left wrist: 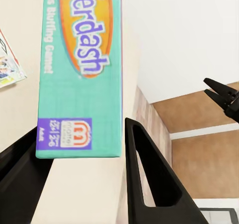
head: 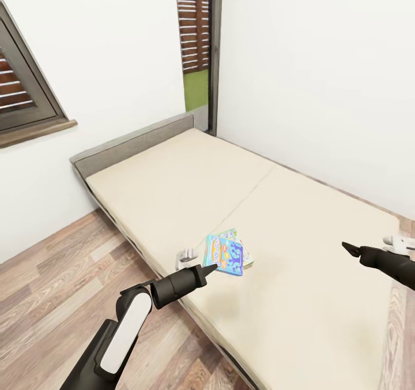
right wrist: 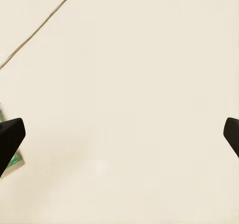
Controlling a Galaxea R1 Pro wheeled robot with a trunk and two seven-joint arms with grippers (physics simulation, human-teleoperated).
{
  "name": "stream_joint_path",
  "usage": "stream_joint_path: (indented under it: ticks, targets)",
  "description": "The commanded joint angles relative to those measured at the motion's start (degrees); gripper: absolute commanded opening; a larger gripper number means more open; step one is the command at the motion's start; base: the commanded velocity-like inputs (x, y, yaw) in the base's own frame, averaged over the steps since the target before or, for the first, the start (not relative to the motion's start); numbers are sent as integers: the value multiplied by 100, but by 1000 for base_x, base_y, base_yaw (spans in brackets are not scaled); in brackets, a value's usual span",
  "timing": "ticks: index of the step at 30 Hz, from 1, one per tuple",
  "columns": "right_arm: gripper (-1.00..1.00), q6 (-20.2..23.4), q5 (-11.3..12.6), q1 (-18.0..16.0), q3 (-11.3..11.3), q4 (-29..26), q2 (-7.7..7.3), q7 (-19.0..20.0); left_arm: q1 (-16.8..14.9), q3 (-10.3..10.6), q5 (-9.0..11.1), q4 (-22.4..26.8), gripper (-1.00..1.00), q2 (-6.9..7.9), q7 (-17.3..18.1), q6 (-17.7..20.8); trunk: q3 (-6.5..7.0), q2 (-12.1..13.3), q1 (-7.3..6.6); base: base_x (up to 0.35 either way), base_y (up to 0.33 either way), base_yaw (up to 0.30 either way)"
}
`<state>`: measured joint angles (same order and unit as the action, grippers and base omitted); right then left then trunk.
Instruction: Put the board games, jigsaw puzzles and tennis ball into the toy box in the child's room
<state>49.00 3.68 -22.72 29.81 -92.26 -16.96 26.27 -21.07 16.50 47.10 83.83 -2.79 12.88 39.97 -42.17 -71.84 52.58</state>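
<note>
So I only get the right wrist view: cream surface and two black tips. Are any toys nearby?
Observer: Yes. One board game is held above the bed and another lies on it, near its edge by the wooden floor.
Visitor: What is holding the first one?
Observer: The left jaws hold the teal box, whose lid reads "derdash".
Visitor: And my own jaws?
Observer: They hang wide open over bare mattress, off to the games' right in the head view.
</note>
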Motion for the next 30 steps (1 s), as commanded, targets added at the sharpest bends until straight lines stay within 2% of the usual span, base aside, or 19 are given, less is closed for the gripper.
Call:
stream_joint_path:
  ticks: [1, 10, 30]
  targets:
    - [100, 40, 36, -4, 7, -3, -1, 1, -3, -7, 1, 2, -100, -3, 9, 29, 14, 39, -23, 0, 0, -1]
    - [100, 40, 36, -4, 7, -3, -1, 1, -3, -7, 1, 2, -100, -3, 10, 29, 176, 400, -220, 0, 0, -116]
    - [100, 41, 36, -4, 7, -3, -9, 1, -3, -7, 0, -6, -100, -3, 13, 29, 535, 1202, -660, 0, 0, -265]
